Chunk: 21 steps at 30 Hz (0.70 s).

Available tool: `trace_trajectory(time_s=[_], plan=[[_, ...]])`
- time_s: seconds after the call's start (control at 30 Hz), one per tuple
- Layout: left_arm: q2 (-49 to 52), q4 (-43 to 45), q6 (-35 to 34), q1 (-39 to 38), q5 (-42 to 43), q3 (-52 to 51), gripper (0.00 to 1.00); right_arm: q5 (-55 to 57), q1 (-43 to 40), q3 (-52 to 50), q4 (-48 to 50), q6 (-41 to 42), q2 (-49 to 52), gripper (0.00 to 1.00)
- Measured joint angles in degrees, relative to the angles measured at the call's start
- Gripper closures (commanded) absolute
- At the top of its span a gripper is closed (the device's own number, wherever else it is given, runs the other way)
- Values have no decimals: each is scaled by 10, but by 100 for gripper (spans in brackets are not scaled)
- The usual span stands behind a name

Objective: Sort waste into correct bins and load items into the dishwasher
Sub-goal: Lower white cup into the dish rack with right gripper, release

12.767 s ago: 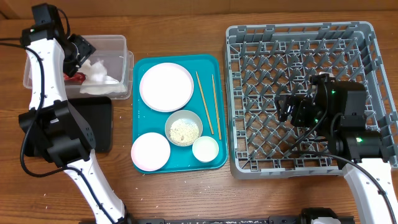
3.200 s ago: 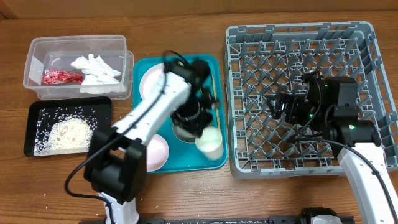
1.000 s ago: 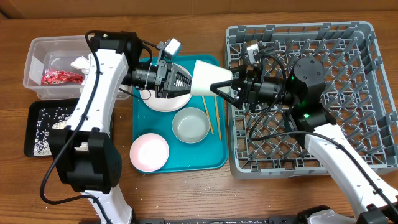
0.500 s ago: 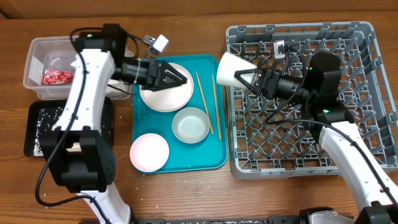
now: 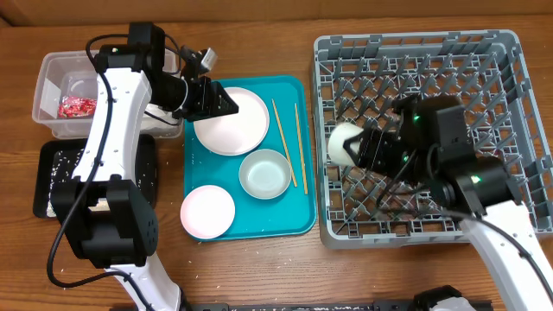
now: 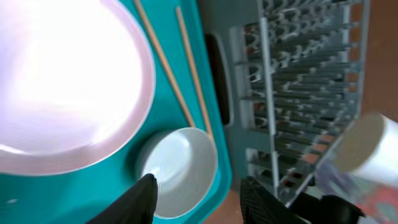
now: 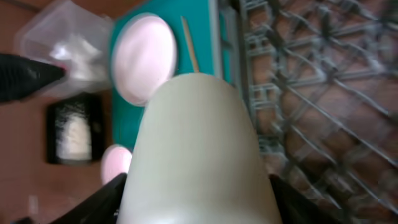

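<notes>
My right gripper (image 5: 359, 147) is shut on the white cup (image 5: 343, 143), holding it over the left part of the grey dish rack (image 5: 518, 104); the cup fills the right wrist view (image 7: 199, 149). My left gripper (image 5: 226, 102) is open and empty, above the left edge of the large white plate (image 5: 235, 121). On the teal tray (image 5: 298, 220) also sit the grey bowl (image 5: 264, 174), the pale pink plate (image 5: 207, 211) and two chopsticks (image 5: 283, 138). The clear tub (image 5: 52, 65) holds the red wrapper (image 5: 76, 105). The black tray (image 5: 43, 186) holds rice.
The left wrist view shows the plate (image 6: 62, 81), the bowl (image 6: 177, 165), the chopsticks (image 6: 186, 68) and the rack (image 6: 298, 74). The left arm hides much of the tub and black tray. A few rice grains lie on the wooden table.
My right gripper carried the cup down and right, from above the rack's left edge to low over the rack. My left gripper drew back left over the plate.
</notes>
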Motion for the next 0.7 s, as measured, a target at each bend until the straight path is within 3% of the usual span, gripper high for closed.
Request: trace_trajectory(time_s=[0.17, 0.3, 0.7], plan=[[0, -1, -6, 0, -51, 0, 54, 111, 72, 42, -134, 43, -3, 54], [0, -2, -13, 0, -89, 0, 53, 159, 84, 42, -220, 97, 14, 53], [0, -2, -15, 0, -145, 0, 53, 189, 84, 38, -259, 142, 91, 52]])
